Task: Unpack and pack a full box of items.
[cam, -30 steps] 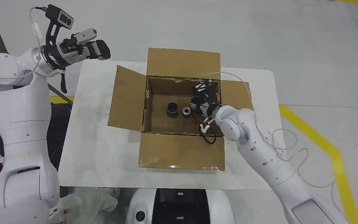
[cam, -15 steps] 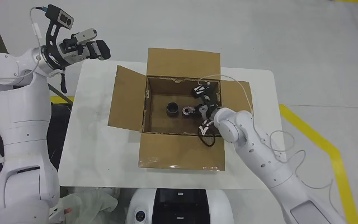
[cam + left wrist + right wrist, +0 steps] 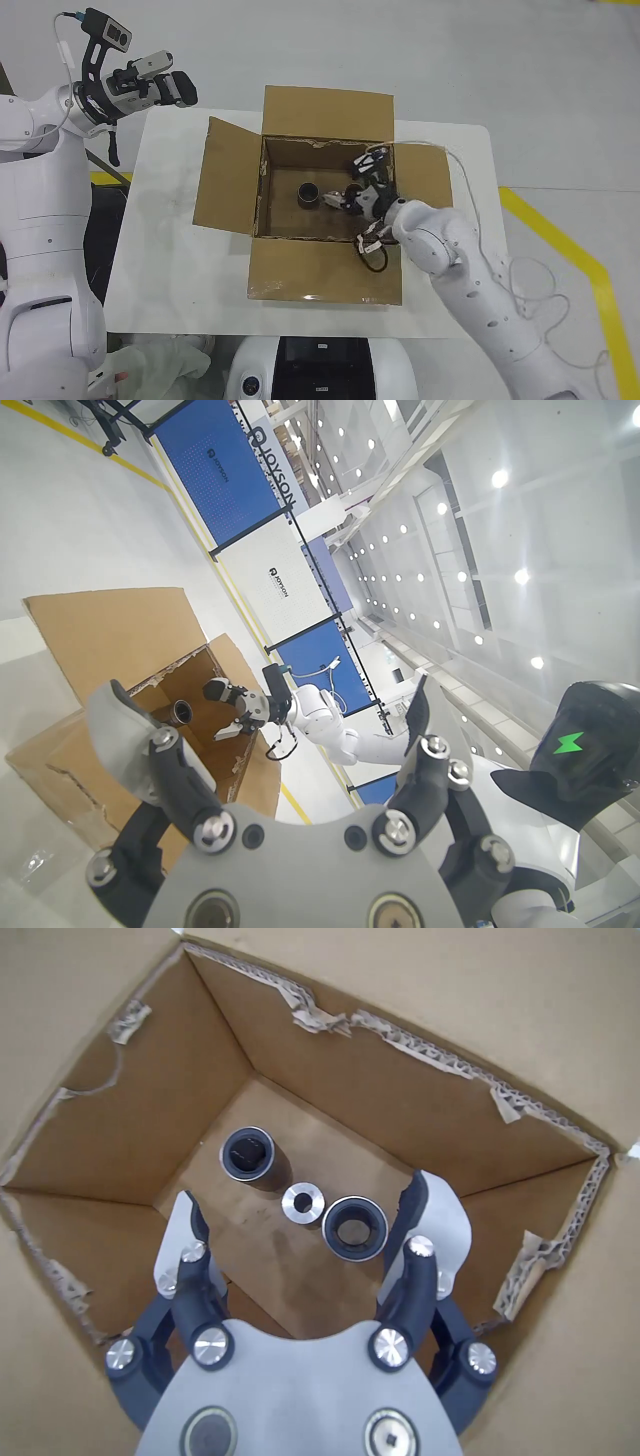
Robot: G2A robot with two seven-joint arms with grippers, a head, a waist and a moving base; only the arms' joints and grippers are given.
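Cardboard box (image 3: pixel 225 185), brown and corrugated, stands open on a white table (image 3: pixel 170 260); its four flaps are folded outward and its inner rim is torn and ragged in places. On the box floor three hollow parts stand upright in a short row: a dark sleeve (image 3: pixel 248 1159) with a bright metal rim; a smaller silver ring (image 3: pixel 303 1204) just beside it; a second dark sleeve (image 3: pixel 355 1229) just beside the ring on its other side.

Right gripper (image 3: pixel 303 1193) hangs within the box mouth above these parts, fingers spread apart and holding nothing, with the second dark sleeve close to one fingertip. In the top view it sits over the right half of the box interior, and the dark sleeve (image 3: pixel 308 195) stands apart from it toward the left wall.

Left gripper (image 3: pixel 172 87) is held in the air beyond the table's far left corner, well apart from the box; its fingers are likewise spread and empty.

Writing: blue and white panels (image 3: pixel 240 495) in black frames stand in the room behind the box; several carry a small logo and a single printed word.

Surface and room: the tabletop is plain white; the floor (image 3: pixel 540 80) is pale grey, crossed by a yellow line (image 3: pixel 560 240); the ceiling (image 3: pixel 500 550) is high and white, with rows of round lights.
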